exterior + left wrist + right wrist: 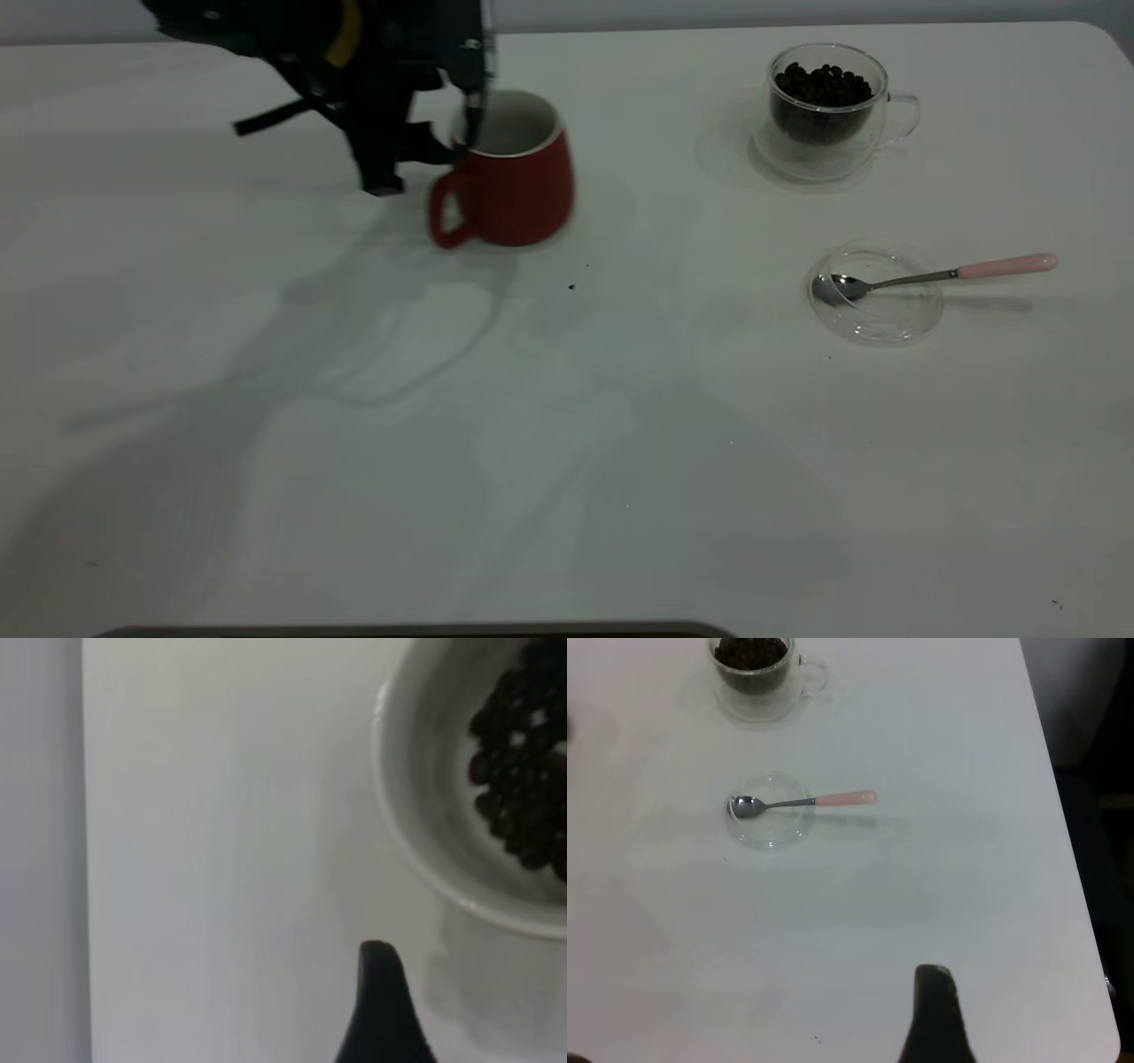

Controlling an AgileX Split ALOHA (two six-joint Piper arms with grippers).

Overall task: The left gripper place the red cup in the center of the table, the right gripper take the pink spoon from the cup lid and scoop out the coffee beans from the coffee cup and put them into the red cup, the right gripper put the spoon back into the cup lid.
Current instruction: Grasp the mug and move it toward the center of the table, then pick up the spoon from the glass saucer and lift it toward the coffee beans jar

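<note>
The red cup (pixel 523 182) stands at the table's (pixel 620 461) back, left of centre, its handle towards the front left. My left gripper (pixel 454 140) is open at the red cup's rim, one finger inside and one outside. The coffee cup (pixel 828 115) with coffee beans (pixel 824 87) stands at the back right; the red cup shows in the left wrist view (pixel 416 815). The pink spoon (pixel 921 276) lies with its bowl in the cup lid (pixel 886 321), handle pointing right. The right wrist view shows the spoon (pixel 802 801), lid (pixel 772 828) and coffee cup (pixel 755 678). My right gripper (pixel 935 1014) is far from them.
The table's right edge (pixel 1067 859) runs close to the right gripper, with dark floor beyond. A few tiny dark specks (pixel 571 286) lie in front of the red cup. The back edge of the table meets a grey wall.
</note>
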